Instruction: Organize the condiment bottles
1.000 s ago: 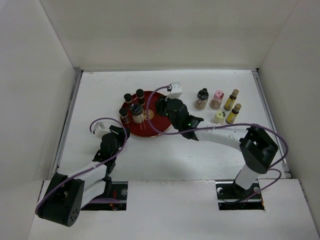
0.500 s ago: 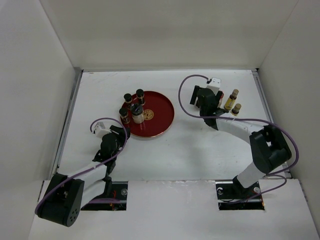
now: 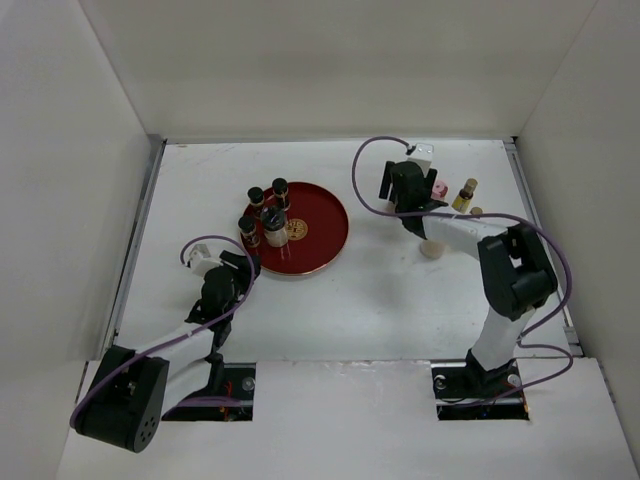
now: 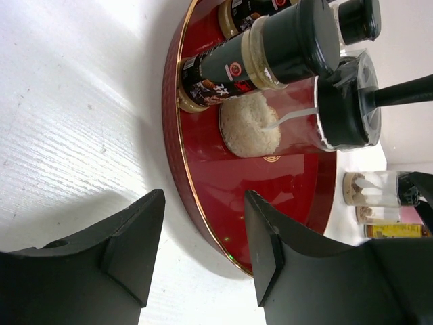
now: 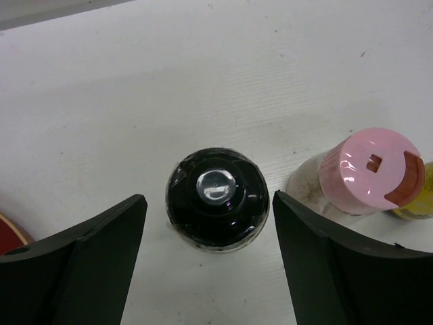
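Several dark-capped condiment bottles [image 3: 274, 225] stand on the left half of the red tray [image 3: 318, 235]. In the left wrist view they are a black-labelled bottle [image 4: 257, 57] and a jar of white grains [image 4: 270, 125]. My left gripper [image 3: 240, 266] is open at the tray's near-left rim [image 4: 203, 210], which runs between its fingers [image 4: 203, 250]. My right gripper [image 3: 405, 195] hangs open over a black-capped bottle [image 5: 218, 198], one finger on each side and apart from it [image 5: 208, 198]. Beside it stand a pink-capped bottle [image 5: 371, 169] [image 3: 440, 188], a yellow one [image 3: 464, 195] and a cream-white one [image 3: 432, 248].
White walls enclose the table on the left, back and right. The right arm's purple cable [image 3: 360, 180] loops between the tray and the right group of bottles. The tray's edge [image 5: 10, 233] shows at the far left of the right wrist view.
My right arm has swung from over the red tray to the bottles on the right, and its jaws have opened around the black-capped bottle. The left arm has not moved.
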Robot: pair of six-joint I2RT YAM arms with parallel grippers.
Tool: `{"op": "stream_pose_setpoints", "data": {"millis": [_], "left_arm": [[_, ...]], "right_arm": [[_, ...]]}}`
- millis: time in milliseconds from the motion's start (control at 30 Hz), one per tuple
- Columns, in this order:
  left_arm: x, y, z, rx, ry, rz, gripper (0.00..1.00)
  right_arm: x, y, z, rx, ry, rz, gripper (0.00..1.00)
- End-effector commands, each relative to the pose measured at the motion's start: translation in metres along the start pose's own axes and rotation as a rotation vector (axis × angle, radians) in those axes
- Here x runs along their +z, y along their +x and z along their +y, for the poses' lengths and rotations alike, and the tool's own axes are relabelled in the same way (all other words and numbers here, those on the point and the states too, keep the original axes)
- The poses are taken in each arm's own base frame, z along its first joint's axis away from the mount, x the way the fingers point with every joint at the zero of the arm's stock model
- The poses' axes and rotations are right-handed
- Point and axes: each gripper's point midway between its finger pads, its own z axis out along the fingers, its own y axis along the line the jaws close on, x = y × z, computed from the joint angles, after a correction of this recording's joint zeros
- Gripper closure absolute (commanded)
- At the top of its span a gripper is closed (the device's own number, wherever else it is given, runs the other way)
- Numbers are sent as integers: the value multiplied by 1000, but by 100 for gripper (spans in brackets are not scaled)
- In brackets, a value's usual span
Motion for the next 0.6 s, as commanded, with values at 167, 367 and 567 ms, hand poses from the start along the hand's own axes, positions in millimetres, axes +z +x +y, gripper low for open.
{"op": "stream_pose_setpoints", "data": {"millis": [167, 367, 567], "left_arm": [[1, -6, -7, 6, 29, -29, 52], [0, -8, -9, 4, 36, -39, 52], [0, -8, -10, 3, 41, -40, 51]], "right_arm": [[15, -17, 0, 20, 3, -33, 33], [-9, -52, 23, 37, -79, -142, 51], [-56, -91, 100, 25, -275, -252, 54]]}}
